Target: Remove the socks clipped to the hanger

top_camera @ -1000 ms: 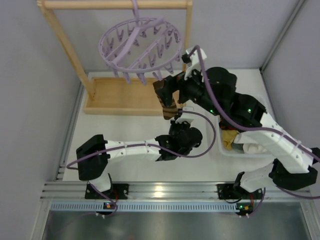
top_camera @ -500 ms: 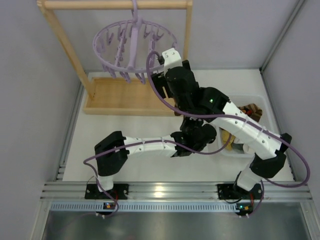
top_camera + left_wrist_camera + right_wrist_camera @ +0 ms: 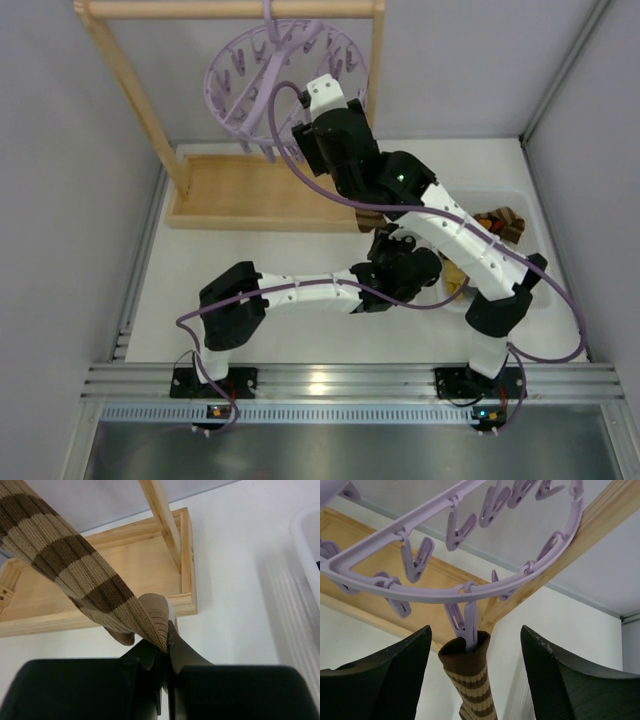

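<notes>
Left to free, as far as seen: one brown-and-cream striped sock [image 3: 470, 680], cuff nipped in a single lilac peg [image 3: 465, 622] at 6 o'clock on the ring of the hanger [image 3: 435, 596]; lower end of it drawn down and pinched in the left gripper [image 3: 165, 650], fingers pressed together on the fabric; right gripper [image 3: 475, 637] up at the cuff, fingers spread to 9 and 3 o'clock of the sock, apart from it on both sides, not yet on the peg; every other peg in the right wrist view bare; no fabric showing on the rest of the ring from overhead, though part of it hidden behind the right arm; hanger itself at 12 o'clock of the table, hooked over the top bar of the wooden rack [image 3: 240, 195]; out at 3 o'clock, a clear plastic bin [image 3: 305, 530] holding several socks [image 3: 500, 222], brown and dark ones among them, likely those already unclipped; judged well along, probably down to the last sock; remaining: working this one peg open or tugging the cuff out of it, then dropping the sock with the others.
</notes>
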